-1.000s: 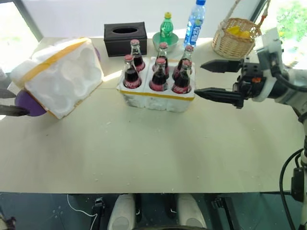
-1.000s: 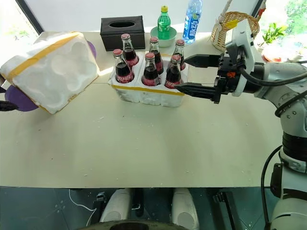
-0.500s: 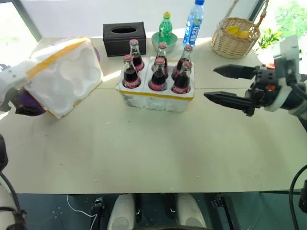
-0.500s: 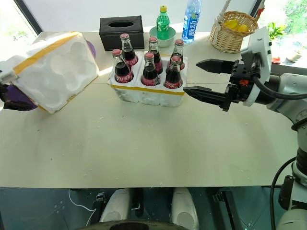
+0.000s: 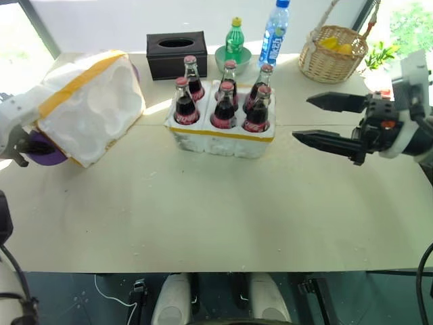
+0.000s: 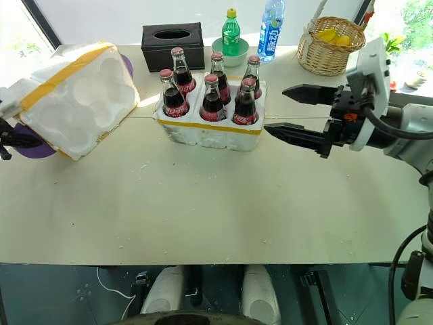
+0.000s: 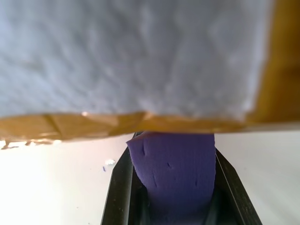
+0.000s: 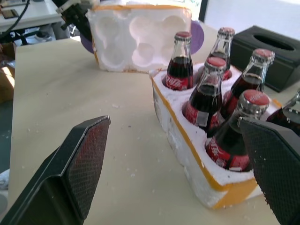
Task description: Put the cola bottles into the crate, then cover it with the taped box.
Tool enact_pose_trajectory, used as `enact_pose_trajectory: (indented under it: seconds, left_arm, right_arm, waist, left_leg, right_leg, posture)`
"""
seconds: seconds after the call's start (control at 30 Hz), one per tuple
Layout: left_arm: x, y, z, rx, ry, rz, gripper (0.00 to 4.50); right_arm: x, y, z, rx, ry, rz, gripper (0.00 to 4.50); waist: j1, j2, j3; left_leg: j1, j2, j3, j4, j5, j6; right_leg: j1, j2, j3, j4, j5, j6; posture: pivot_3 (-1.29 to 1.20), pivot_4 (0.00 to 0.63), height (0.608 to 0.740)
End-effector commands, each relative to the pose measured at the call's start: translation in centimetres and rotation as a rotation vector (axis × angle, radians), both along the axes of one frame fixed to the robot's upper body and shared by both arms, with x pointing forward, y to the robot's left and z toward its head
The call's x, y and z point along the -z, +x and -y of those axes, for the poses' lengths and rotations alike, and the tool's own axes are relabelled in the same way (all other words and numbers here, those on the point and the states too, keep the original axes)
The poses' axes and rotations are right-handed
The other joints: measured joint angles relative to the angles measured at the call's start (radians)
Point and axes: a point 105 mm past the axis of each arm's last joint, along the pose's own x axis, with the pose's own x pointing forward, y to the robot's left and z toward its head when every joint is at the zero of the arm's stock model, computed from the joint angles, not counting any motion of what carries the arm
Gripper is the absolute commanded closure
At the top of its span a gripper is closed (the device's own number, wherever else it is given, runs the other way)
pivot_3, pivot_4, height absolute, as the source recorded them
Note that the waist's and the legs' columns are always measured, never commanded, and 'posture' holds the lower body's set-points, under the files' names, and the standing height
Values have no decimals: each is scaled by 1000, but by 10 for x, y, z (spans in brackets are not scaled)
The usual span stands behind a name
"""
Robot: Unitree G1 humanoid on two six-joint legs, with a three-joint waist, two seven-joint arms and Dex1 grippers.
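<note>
On a pale desk [image 5: 216, 203], the taped box [image 5: 91, 105] lies tilted at upper left, its purple sheet [image 7: 171, 173] pinched in the closed left hand [image 6: 8, 141]. Six red-labelled cola bottles [image 5: 223, 101] fill the crate [image 5: 220, 139] at upper centre; label wording partly readable. Right hand [image 5: 328, 122] gapes empty, far right.

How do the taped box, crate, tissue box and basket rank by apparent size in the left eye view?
1. Taped box, largest.
2. Crate.
3. Tissue box and basket look alike; both stand farther back, so I won't rank them.
</note>
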Motion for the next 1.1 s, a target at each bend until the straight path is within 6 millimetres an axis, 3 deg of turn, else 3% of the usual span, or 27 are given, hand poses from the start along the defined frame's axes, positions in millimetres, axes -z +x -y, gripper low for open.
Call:
enact_pose_trajectory:
  seconds: [0.03,0.17,0.27,0.37,0.43,0.57,0.67,0.93,1.1]
  left_arm:
    - [-39,15,-1,16,103,227,4232]
    - [-93,39,22,78,180,538,4232]
    - [-136,52,56,184,239,767,4232]
    - [-179,56,111,368,317,1029,4232]
    - [-190,55,137,458,364,1129,4232]
    - [-188,54,184,634,491,1239,4232]
    - [-174,56,201,734,650,1250,4232]
    - [-128,71,218,876,875,1246,4232]
    - [-124,83,212,806,918,1255,4232]
  right_arm:
    - [-10,0,10,45,-20,70,0]
    - [-12,-2,17,62,-11,73,0]
    - [-13,0,22,99,-5,83,0]
    - [-11,-1,22,107,20,74,0]
    - [-9,-1,21,109,26,71,0]
    - [-6,7,23,176,21,96,0]
    - [-11,8,24,194,60,102,0]
    - [-19,11,23,223,108,122,0]
    - [-22,10,20,214,119,128,0]
  waist:
    - [0,-1,0]
    - [4,-3,0]
    - [4,-4,0]
    - [4,-4,0]
    - [2,-4,0]
    - [-5,-4,0]
    - [-9,-3,0]
    - [3,-3,0]
    - [3,-3,0]
  left_leg:
    - [0,0,0,0,0,0]
    - [-1,0,0,1,0,0]
    - [-2,-1,-1,1,0,0]
    - [-1,-1,0,2,1,-1]
    - [-1,-1,0,2,2,-4]
    - [0,-2,1,2,3,-4]
    - [1,-2,1,2,3,-5]
    - [0,-2,1,2,2,-3]
    - [0,-2,1,2,0,0]
  right_leg:
    - [0,0,0,0,0,0]
    - [0,0,0,0,0,0]
    - [0,-1,0,-1,1,2]
    - [1,-1,0,-1,2,3]
    - [2,-2,0,-1,2,3]
    - [2,-1,0,-1,2,3]
    - [2,0,1,-1,2,3]
    - [2,0,1,-1,2,3]
    - [3,-1,1,-1,2,4]
  posture:
    - [0,150,740]
    - [0,150,740]
    - [0,150,740]
    - [0,150,740]
    - [0,150,740]
    - [0,150,740]
    - [0,150,740]
    - [0,150,740]
    - [0,150,740]
